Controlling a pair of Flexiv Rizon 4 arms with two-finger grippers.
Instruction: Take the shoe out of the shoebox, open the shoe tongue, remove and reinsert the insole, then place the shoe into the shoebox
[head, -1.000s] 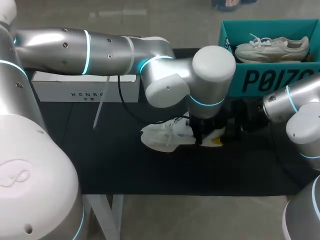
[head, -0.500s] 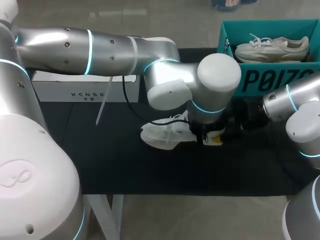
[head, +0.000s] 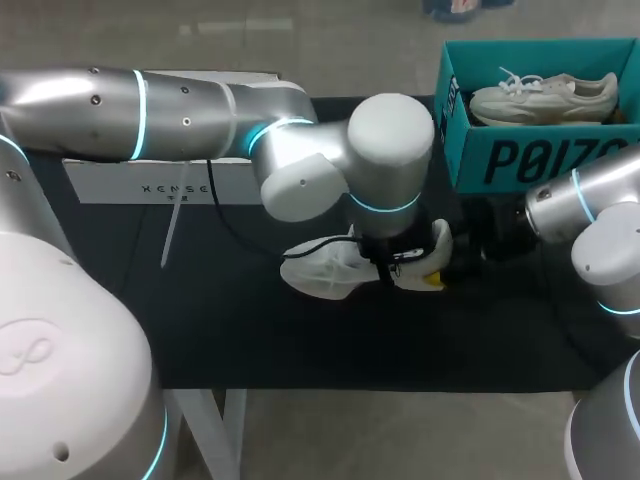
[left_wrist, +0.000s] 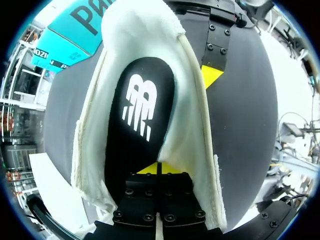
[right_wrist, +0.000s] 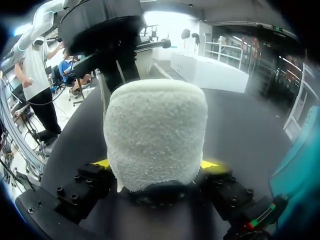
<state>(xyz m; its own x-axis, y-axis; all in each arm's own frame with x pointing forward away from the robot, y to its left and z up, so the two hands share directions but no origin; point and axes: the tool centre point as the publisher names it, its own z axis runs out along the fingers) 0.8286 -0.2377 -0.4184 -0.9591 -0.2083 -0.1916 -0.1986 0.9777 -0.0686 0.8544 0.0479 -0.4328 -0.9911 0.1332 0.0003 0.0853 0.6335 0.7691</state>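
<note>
Your white shoe lies on the black table, a little toward 3 o'clock from the middle, with its toe pointing to 9 o'clock. It is outside the teal shoebox at 1 o'clock, where a second shoe rests. Your right gripper is clenched on the fuzzy heel from both sides. Your left gripper, coming from 9 o'clock, is pinched on the near end of the black insole in the shoe's opening.

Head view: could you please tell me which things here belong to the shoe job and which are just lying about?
Job in hand: white fuzzy shoe; black insole inside it; teal cardboard shoebox; left tool; right tool.
Lying about: white flat box; cream laced sneaker resting in the shoebox.
</note>
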